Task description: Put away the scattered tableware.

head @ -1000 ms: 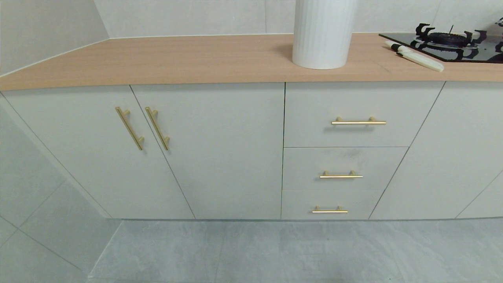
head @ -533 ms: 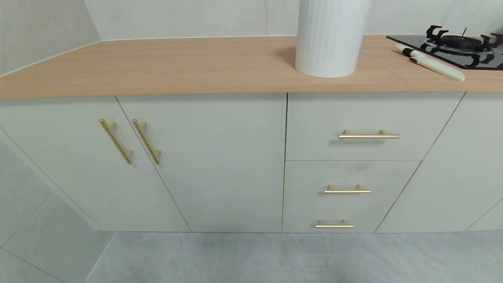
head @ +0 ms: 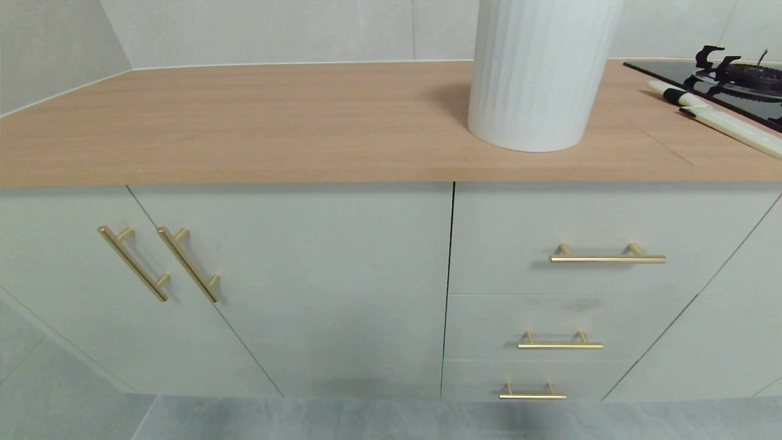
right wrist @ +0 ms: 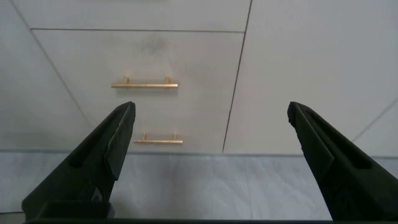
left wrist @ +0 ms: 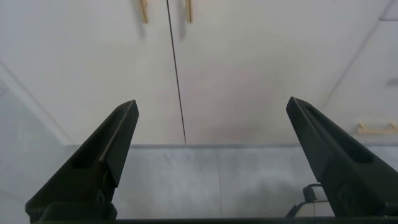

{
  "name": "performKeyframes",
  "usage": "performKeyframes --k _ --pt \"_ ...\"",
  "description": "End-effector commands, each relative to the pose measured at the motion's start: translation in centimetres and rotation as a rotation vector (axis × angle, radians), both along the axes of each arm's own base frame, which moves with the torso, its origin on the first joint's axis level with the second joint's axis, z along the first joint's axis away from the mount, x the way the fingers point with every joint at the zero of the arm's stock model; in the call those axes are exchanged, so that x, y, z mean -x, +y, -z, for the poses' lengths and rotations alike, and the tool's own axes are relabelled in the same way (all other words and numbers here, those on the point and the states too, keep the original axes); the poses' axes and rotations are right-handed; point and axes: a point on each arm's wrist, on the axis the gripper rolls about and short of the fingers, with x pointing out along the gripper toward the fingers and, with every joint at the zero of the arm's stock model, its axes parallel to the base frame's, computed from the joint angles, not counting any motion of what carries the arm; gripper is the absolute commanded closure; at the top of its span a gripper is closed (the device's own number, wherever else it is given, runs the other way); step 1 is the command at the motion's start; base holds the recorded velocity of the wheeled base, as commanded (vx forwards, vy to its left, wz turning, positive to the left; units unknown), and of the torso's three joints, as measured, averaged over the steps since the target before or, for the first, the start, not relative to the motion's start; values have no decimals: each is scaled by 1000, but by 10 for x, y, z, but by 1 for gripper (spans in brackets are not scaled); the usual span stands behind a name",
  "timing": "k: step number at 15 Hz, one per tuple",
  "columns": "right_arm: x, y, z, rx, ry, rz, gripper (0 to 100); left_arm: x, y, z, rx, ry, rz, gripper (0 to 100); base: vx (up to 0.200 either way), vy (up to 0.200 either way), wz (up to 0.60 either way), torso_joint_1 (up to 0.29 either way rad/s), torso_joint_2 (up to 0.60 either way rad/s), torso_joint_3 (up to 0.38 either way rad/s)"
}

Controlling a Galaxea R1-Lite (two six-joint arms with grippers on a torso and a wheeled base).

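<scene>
A cream-coloured knife (head: 715,118) with a black band lies on the wooden countertop (head: 244,122) at the far right, beside the stove. A tall white ribbed container (head: 537,73) stands on the counter right of centre. My left gripper (left wrist: 211,109) is open, low down in front of the cabinet doors with nothing between its fingers. My right gripper (right wrist: 211,112) is open too, low down and facing the lower drawers (right wrist: 143,62), holding nothing.
Below the counter are two cabinet doors with slanted gold handles (head: 159,263) on the left and three drawers with gold bar handles (head: 608,256) on the right. A black gas stove (head: 733,76) sits at the counter's far right. Grey tiled floor (head: 305,421) lies below.
The whole head view has shifted: the counter and cabinets now look larger and lower in the picture, so the camera has come closer. Nothing on the counter has moved.
</scene>
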Motion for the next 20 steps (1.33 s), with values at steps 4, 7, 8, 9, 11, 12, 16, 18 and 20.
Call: performKeyframes --k 4,7,8,9,11,12,16,18,20 --pt "0 0 0 0 2 1 0 0 0 0 0 2 0 0 0 0 -150 2 2 1" --pt "0 0 0 0 2 1 0 0 0 0 0 2 0 0 0 0 -400 2 3 5" --pt "0 0 0 0 2 -1 0 0 0 0 0 2 0 0 0 0 0 0 0 0" --pt "0 0 0 0 2 1 0 0 0 0 0 2 0 0 0 0 0 0 0 0" --pt "0 0 0 0 2 -1 0 0 0 0 0 2 0 0 0 0 0 0 0 0" --pt "0 0 0 0 2 1 0 0 0 0 0 2 0 0 0 0 0 0 0 0" --pt "0 0 0 0 2 1 0 0 0 0 0 2 0 0 0 0 0 0 0 0" --pt "0 0 0 0 2 -1 0 0 0 0 0 2 0 0 0 -200 0 0 5 2" --pt "0 0 0 0 2 -1 0 0 0 0 -1 2 0 0 0 -200 0 0 5 5"
